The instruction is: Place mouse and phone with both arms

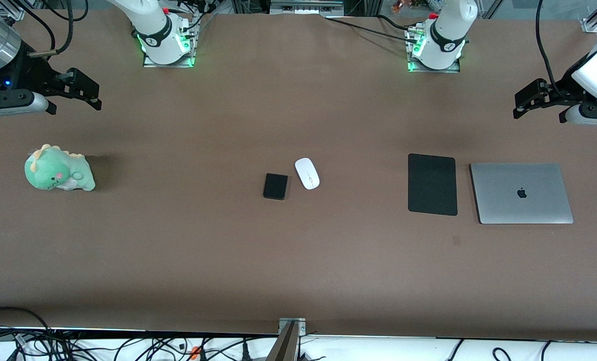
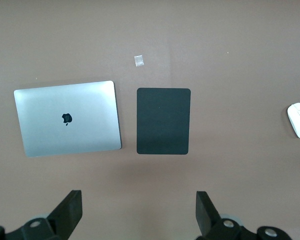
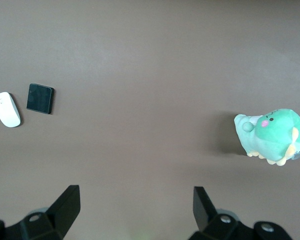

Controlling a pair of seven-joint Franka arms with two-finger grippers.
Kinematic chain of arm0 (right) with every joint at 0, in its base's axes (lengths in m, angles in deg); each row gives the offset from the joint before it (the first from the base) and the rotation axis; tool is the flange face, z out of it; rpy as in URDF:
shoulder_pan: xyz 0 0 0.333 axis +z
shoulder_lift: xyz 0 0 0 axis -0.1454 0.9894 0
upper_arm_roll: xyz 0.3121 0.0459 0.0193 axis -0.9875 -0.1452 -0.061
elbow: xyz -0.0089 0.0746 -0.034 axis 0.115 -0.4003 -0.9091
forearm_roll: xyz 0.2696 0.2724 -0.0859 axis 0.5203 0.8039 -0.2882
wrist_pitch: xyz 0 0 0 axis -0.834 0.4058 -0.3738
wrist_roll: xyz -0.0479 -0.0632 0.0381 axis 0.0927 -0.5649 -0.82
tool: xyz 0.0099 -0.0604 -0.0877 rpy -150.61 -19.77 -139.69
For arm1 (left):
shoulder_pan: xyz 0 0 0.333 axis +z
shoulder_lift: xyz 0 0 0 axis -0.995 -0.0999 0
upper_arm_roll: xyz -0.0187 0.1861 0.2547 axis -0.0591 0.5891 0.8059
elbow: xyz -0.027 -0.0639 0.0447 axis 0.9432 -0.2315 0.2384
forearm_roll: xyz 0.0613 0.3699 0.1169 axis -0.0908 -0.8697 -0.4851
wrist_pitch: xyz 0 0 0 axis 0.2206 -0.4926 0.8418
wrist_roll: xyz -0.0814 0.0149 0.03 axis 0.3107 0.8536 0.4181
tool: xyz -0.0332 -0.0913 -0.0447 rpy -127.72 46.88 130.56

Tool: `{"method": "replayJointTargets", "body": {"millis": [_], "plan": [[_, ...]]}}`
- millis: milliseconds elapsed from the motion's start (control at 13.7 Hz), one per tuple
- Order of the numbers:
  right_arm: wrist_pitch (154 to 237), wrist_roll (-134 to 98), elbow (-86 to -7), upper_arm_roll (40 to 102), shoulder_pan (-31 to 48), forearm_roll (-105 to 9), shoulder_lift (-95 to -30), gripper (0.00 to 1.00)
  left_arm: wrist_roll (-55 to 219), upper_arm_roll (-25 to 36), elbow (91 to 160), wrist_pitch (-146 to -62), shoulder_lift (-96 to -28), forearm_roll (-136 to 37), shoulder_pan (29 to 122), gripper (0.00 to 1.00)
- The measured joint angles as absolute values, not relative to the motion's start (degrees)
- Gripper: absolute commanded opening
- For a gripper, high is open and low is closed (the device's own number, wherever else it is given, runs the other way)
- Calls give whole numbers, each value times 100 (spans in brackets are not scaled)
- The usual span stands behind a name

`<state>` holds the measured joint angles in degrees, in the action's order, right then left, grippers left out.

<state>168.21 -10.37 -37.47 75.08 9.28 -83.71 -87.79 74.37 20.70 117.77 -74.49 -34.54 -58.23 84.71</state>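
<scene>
The white oval mouse [image 1: 307, 173] and the small black phone [image 1: 275, 186] lie side by side at the table's middle, the phone toward the right arm's end. Both show in the right wrist view, the mouse [image 3: 6, 109] beside the phone [image 3: 40, 98]. The mouse also shows at the edge of the left wrist view [image 2: 299, 120]. My left gripper [image 1: 531, 103] hangs open and empty above bare table at the left arm's end, its fingers wide apart in its wrist view [image 2: 138, 210]. My right gripper [image 1: 80, 93] hangs open and empty above the right arm's end [image 3: 136, 210].
A flat black mouse pad [image 1: 432, 184] and a closed silver laptop [image 1: 521, 193] lie side by side toward the left arm's end. A green plush dinosaur [image 1: 57, 169] sits toward the right arm's end. Cables run along the table's front edge.
</scene>
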Motion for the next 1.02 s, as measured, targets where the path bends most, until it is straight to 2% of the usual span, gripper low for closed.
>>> {"method": "replayJointTargets", "body": {"millis": [1024], "plan": [[16861, -1037, -3747, 7508, 931, -8371, -8779, 100, 7437, 2070, 11775, -7335, -3455, -5823, 8469, 100]]}}
